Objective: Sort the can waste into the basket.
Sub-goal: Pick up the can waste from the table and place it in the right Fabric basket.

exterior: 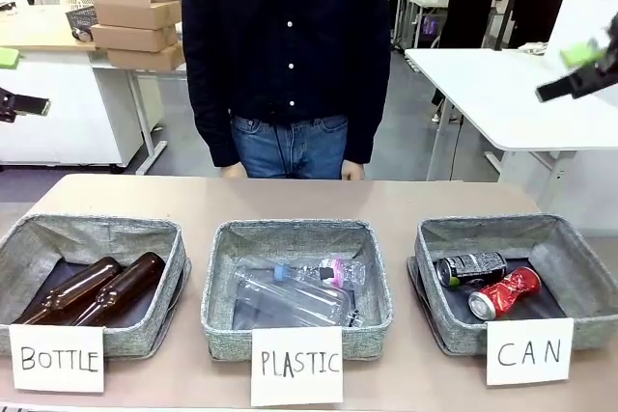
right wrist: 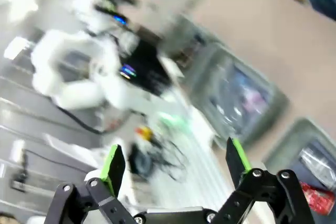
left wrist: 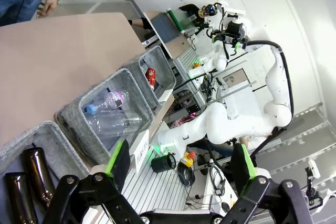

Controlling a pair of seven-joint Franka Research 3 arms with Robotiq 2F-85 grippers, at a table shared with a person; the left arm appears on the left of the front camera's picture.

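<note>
Three grey baskets line the near edge of your worktop (exterior: 290,200): at 9 o'clock the one carded BOTTLE (exterior: 92,282) holds two brown glass bottles (exterior: 97,291), the middle one carded PLASTIC (exterior: 297,287) holds clear plastic bottles (exterior: 299,291), and at 3 o'clock the basket carded CAN (exterior: 517,277) holds both cans. The dark can (exterior: 470,267) lies just behind the red can (exterior: 504,293), the two nearly touching. A person (exterior: 287,55) stands at 12 o'clock. Your left tool (left wrist: 181,163) hangs high above the worktop with its jaws spread wide and nothing between them; your right tool (right wrist: 173,163) is likewise wide and empty, its view blurred.
</note>
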